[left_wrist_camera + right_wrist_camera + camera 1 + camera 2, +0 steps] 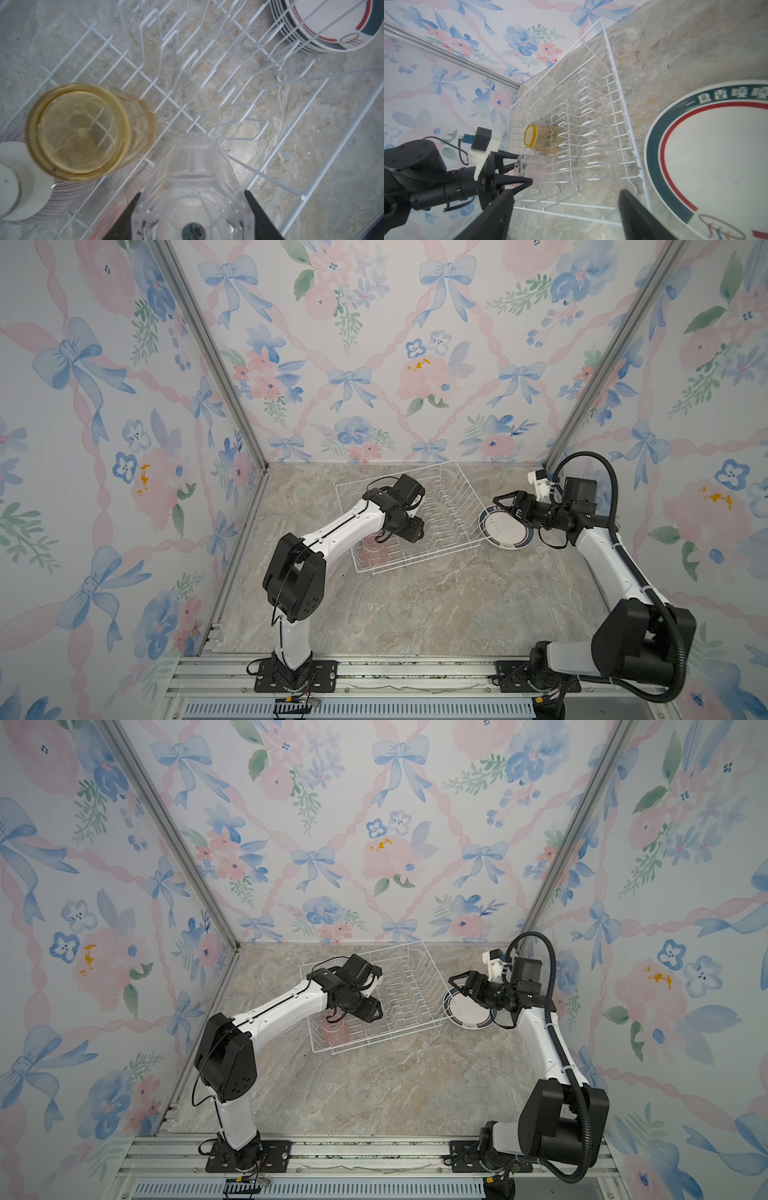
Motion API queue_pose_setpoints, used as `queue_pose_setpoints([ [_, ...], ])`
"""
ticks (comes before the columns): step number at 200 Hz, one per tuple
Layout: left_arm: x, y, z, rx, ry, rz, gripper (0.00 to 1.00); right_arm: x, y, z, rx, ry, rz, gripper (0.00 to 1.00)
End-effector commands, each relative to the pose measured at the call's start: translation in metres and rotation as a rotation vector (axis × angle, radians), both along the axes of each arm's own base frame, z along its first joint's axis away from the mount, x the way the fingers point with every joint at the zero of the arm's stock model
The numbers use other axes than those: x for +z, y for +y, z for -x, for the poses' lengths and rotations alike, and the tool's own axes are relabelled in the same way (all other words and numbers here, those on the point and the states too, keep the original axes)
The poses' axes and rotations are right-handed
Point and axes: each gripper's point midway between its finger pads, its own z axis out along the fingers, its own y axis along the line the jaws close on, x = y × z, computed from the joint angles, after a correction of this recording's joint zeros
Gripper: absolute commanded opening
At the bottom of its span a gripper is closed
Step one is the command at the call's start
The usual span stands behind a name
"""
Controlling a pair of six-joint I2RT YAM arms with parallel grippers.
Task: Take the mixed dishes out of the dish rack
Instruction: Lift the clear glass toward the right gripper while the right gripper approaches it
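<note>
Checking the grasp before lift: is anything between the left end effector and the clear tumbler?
Nothing visible. The left end effector grips the clear tumbler directly, a finger on each side; the yellow tumbler stands beside it, outside the grip.

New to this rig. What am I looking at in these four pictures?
Two robot arms stand at a stone-look table, each ending in a two-finger gripper. Two pictures look down from overhead, nearly identical; two come from wrist cameras. On the table: a white wire dish rack, with stacked plates beside it. In the rack: yellow glass, pink glass, ribbed bowl, clear glass. The left gripper grips the clear glass; the right gripper is open and empty near the plates.
</note>
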Motion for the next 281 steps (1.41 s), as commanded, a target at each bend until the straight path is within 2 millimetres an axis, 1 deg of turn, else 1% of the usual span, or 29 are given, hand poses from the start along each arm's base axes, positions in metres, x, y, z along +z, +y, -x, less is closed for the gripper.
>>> queue_pose_setpoints([
  [1,0.042,-0.009,0.000,-0.039,-0.037,0.110,0.36,0.014,0.032,0.010,0.142,-0.024,-0.126,0.81],
  [13,0.051,-0.011,-0.002,-0.047,-0.042,0.139,0.36,0.014,0.041,0.013,0.177,-0.019,-0.154,0.79],
  [32,0.066,-0.016,-0.004,-0.064,-0.050,0.195,0.36,0.011,0.055,0.018,0.227,-0.008,-0.185,0.73],
  [49,0.081,-0.024,-0.004,-0.092,-0.057,0.272,0.37,0.005,0.064,0.021,0.254,0.014,-0.206,0.65],
  [62,0.093,-0.029,-0.004,-0.112,-0.062,0.340,0.36,0.001,0.072,0.022,0.269,0.030,-0.243,0.57],
  [85,0.110,-0.036,-0.006,-0.138,-0.076,0.433,0.36,0.001,0.088,0.022,0.291,0.040,-0.327,0.46],
  [106,0.122,-0.042,-0.007,-0.161,-0.084,0.493,0.36,0.001,0.104,0.021,0.320,0.041,-0.379,0.40],
  [130,0.136,-0.046,-0.006,-0.184,-0.094,0.554,0.36,0.002,0.114,0.017,0.333,0.037,-0.427,0.39],
  [141,0.138,-0.047,-0.006,-0.190,-0.095,0.567,0.36,0.007,0.117,0.016,0.341,0.026,-0.464,0.41],
  [162,0.140,-0.047,-0.007,-0.191,-0.095,0.583,0.36,0.023,0.120,0.011,0.361,-0.012,-0.556,0.41],
  [169,0.141,-0.047,-0.008,-0.191,-0.096,0.591,0.36,0.030,0.121,0.011,0.376,-0.029,-0.592,0.40],
  [173,0.141,-0.047,-0.008,-0.192,-0.096,0.596,0.36,0.038,0.121,0.012,0.390,-0.053,-0.611,0.40],
  [175,0.141,-0.047,-0.008,-0.192,-0.095,0.598,0.36,0.035,0.121,0.010,0.391,-0.046,-0.625,0.39],
  [180,0.142,-0.047,-0.008,-0.192,-0.098,0.604,0.36,0.038,0.121,0.008,0.399,-0.039,-0.660,0.38],
  [191,0.142,-0.047,-0.009,-0.192,-0.098,0.613,0.36,0.030,0.126,0.004,0.400,0.017,-0.680,0.32],
  [201,0.142,-0.047,-0.010,-0.193,-0.101,0.620,0.36,0.025,0.131,0.004,0.410,0.023,-0.676,0.32],
  [215,0.144,-0.047,-0.013,-0.190,-0.108,0.627,0.36,0.025,0.136,0.008,0.428,0.025,-0.673,0.33],
  [238,0.147,-0.049,-0.016,-0.197,-0.116,0.647,0.36,0.032,0.140,0.011,0.445,0.014,-0.674,0.34],
  [261,0.142,-0.051,-0.019,-0.199,-0.104,0.651,0.35,0.045,0.144,0.017,0.473,-0.006,-0.673,0.34],
  [269,0.141,-0.052,-0.019,-0.200,-0.103,0.653,0.36,0.049,0.145,0.019,0.480,-0.008,-0.675,0.32],
  [281,0.140,-0.052,-0.020,-0.198,-0.105,0.655,0.35,0.054,0.145,0.021,0.485,-0.009,-0.679,0.27],
])
